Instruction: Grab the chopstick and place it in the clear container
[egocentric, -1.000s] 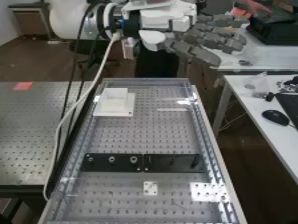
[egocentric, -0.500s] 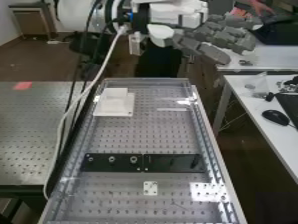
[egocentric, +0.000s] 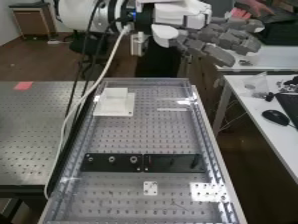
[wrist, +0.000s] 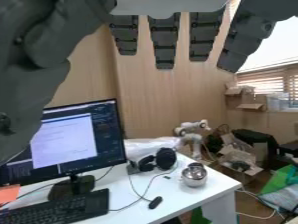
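White arm aloft, its dark grey fingers nearly straight and slightly apart.

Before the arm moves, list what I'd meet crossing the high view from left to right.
Flat pinkish-red patch on the metal table, white square block on its base plate, small white square plate with dark holes, black computer mouse.

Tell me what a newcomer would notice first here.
First, the dark grey hand, fingers extended, high beyond the bench. Then the white block near its far end and the black strip across its nearer half. The wrist view adds a lit monitor on a white desk.
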